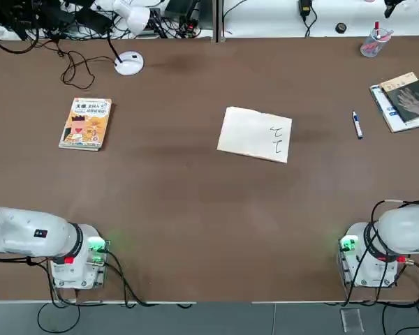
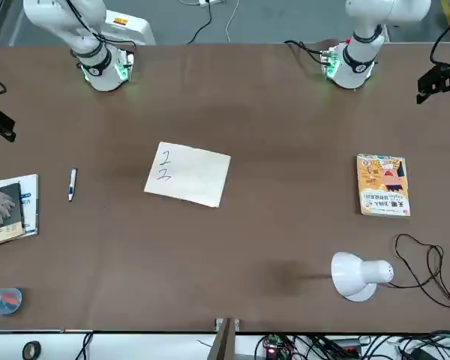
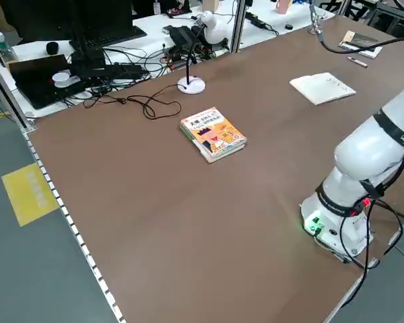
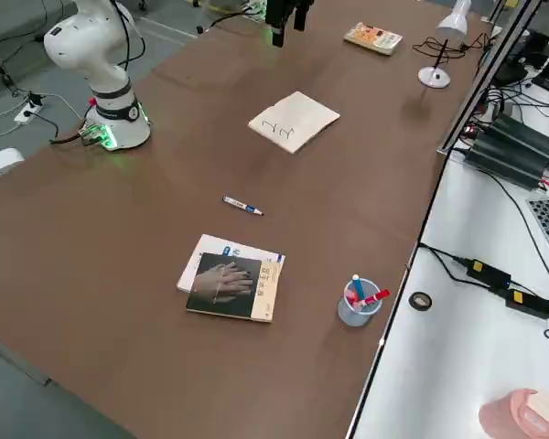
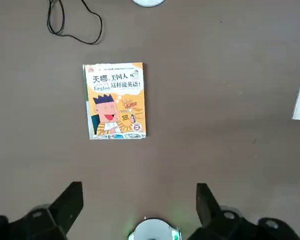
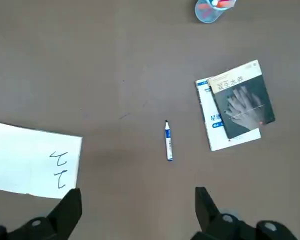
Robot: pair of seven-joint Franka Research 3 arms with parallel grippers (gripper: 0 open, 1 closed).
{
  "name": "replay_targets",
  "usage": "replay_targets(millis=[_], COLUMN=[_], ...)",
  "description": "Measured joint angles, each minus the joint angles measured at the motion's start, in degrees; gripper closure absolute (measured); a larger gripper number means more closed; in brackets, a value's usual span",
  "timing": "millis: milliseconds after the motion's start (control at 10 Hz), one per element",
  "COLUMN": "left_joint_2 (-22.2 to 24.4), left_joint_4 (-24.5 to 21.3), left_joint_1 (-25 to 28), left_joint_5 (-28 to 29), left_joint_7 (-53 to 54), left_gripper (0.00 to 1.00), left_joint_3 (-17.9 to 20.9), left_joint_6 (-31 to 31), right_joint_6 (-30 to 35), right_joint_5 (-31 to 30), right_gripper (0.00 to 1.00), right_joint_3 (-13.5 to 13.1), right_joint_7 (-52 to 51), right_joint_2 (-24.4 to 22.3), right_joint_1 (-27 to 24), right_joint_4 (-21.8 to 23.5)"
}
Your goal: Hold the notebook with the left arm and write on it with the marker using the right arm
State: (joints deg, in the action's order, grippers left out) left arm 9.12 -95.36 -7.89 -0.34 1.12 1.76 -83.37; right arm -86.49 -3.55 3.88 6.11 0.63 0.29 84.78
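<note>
**Both hands raised and empty, notebook and marker lying free**

The right hand (image 6: 135, 212) hangs high over the table (image 1: 195, 209) with its fingers spread wide, holding nothing; the left hand (image 5: 137, 212) is likewise spread wide and empty, above the orange-yellow illustrated book (image 5: 115, 100); the marker (image 6: 168, 141) lies flat on the table, touched by neither hand, between the notebook (image 1: 255, 134) and the grey-covered book (image 1: 407, 98); the notebook rests near the table's middle, lying open, small dark handwritten marks (image 1: 279, 139) on its edge nearest the marker; a clear cup of red-tipped pens (image 1: 374, 40) stands beyond the grey-covered book; a white desk lamp (image 2: 358, 275) stands at the far edge beyond the illustrated book.
</note>
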Motion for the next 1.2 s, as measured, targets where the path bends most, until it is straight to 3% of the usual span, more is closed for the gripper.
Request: replay_targets(millis=[1200], left_joint_2=[-2.04], left_joint_4=[2.45], left_joint_1=[0.20], left_joint_5=[0.00], left_joint_7=[0.08], left_gripper=[0.00], left_joint_3=[1.27], left_joint_6=[3.34], right_joint_6=[0.01], right_joint_5=[0.16], right_gripper=[0.00], right_joint_3=[-0.01], right_joint_7=[0.00], right_joint_2=[0.00], right_joint_1=[0.19], right_joint_4=[0.27])
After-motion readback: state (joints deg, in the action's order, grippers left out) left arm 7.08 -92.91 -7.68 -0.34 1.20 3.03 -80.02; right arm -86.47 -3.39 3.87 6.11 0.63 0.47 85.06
